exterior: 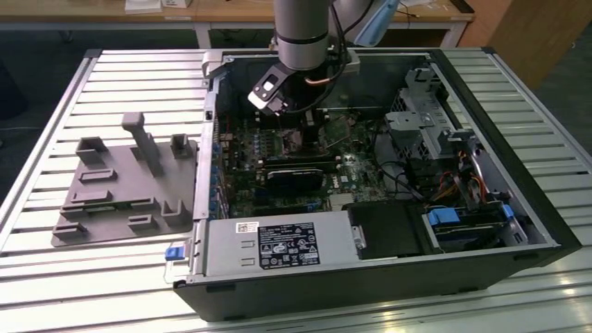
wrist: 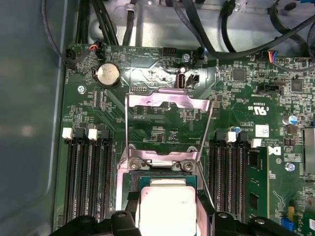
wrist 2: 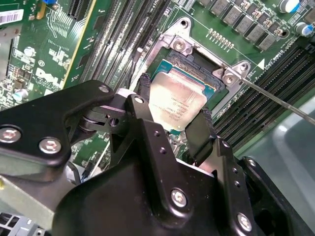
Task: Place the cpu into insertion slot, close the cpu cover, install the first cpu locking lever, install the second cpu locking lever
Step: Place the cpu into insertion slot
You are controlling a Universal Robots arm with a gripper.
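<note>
gripper (wrist 2: 172, 112) is down inside the open computer case (exterior: 370, 284), with its two black fingers (wrist 2: 143, 93) closed against opposite edges of the cpu (wrist 2: 174, 101), clamped on it. the cpu lies level directly over the insertion slot (wrist 2: 193, 66) on the green motherboard (wrist: 236, 98); whether it is fully seated cannot be told. in the first wrist view the cpu cover (wrist: 167, 102) is swung open, clear of the slot. a thin locking lever (wrist 2: 278, 102) juts out from the slot's corner. a grey fixture (exterior: 120, 187) lies at the exterior view's left.
</note>
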